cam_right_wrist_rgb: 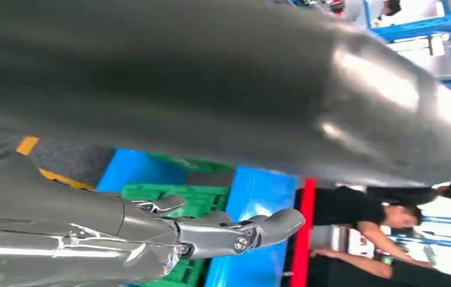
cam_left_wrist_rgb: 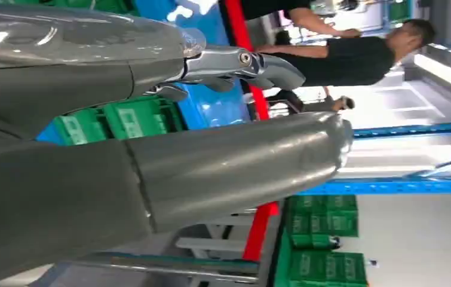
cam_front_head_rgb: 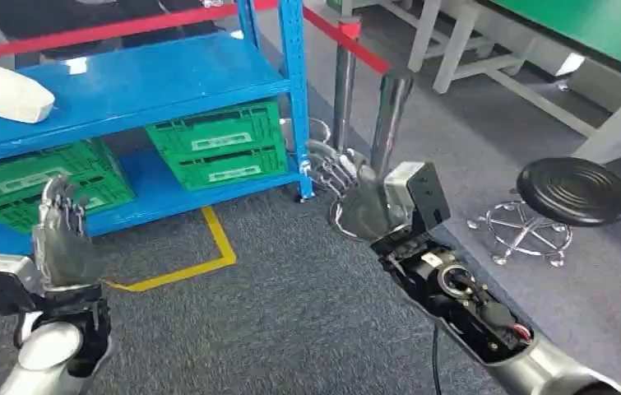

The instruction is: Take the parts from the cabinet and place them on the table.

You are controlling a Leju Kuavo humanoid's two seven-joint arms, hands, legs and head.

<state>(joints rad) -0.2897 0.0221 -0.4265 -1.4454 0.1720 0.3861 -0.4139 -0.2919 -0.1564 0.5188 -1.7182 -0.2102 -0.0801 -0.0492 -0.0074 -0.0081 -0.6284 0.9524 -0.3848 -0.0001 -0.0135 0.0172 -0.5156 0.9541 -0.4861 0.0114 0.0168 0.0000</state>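
Observation:
A white bagged part [cam_front_head_rgb: 14, 95] lies on the upper blue shelf [cam_front_head_rgb: 142, 82] of the cabinet, at its left end. My left hand [cam_front_head_rgb: 62, 240] is raised in front of the lower shelf, fingers straight and apart, holding nothing. My right hand [cam_front_head_rgb: 348, 185] hangs beside the cabinet's blue corner post [cam_front_head_rgb: 297, 90], fingers spread, nothing in it. In the left wrist view the thumb [cam_left_wrist_rgb: 235, 161] and a finger [cam_left_wrist_rgb: 241, 63] stand apart with no object between them. The right wrist view shows the same: thumb [cam_right_wrist_rgb: 241, 84] and finger [cam_right_wrist_rgb: 235, 236] well apart.
Green crates [cam_front_head_rgb: 218, 141] [cam_front_head_rgb: 27, 185] sit on the lower shelf. Yellow floor tape [cam_front_head_rgb: 196, 255] marks the grey carpet. A red barrier belt with steel posts [cam_front_head_rgb: 391, 111] runs behind my right hand. A black stool [cam_front_head_rgb: 572, 191] and a green-topped table [cam_front_head_rgb: 595, 25] stand at right. People [cam_left_wrist_rgb: 354, 57] stand beyond the cabinet.

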